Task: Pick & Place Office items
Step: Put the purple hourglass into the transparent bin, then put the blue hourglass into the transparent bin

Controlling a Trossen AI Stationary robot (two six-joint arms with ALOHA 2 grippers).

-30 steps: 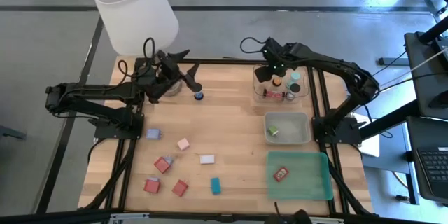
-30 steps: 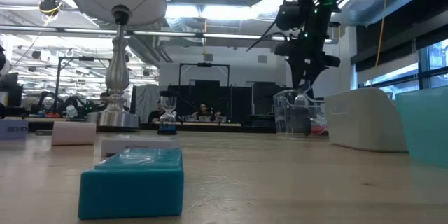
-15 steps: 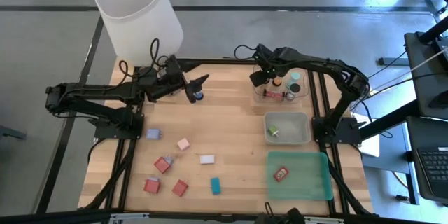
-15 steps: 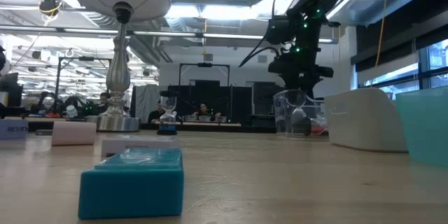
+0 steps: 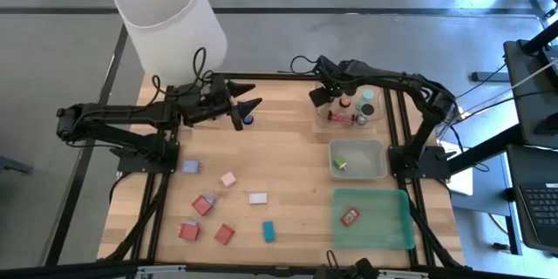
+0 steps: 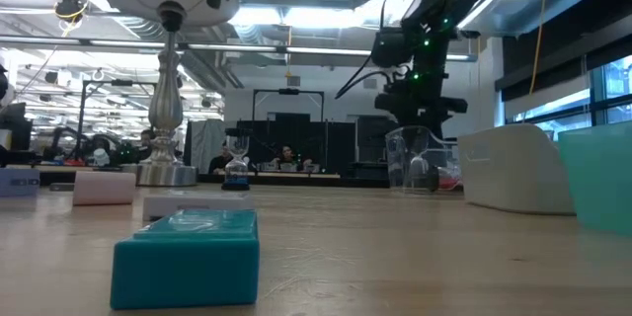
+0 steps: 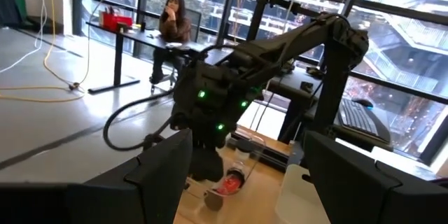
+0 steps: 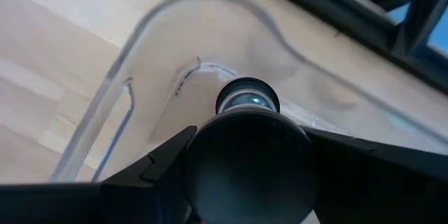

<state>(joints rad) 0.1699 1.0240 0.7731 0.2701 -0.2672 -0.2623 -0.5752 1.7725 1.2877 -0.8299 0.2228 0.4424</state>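
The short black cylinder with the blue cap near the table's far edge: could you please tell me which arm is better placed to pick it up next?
Left. The left tool hovers open right beside the short black blue-capped cylinder, while the right tool is over by the clear plastic tray.

A white-shaded lamp (image 5: pixel 170 13), 3 trays and a seated person (image 7: pixel 171 24).

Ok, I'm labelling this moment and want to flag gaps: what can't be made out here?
- Right gripper, at the clear tray's edge: fingers too dark in the high view, but part open in the right wrist view.
- Left gripper, open: its height over the blue-capped cylinder is hidden from above.
- Grey tray's green piece: too small to identify.
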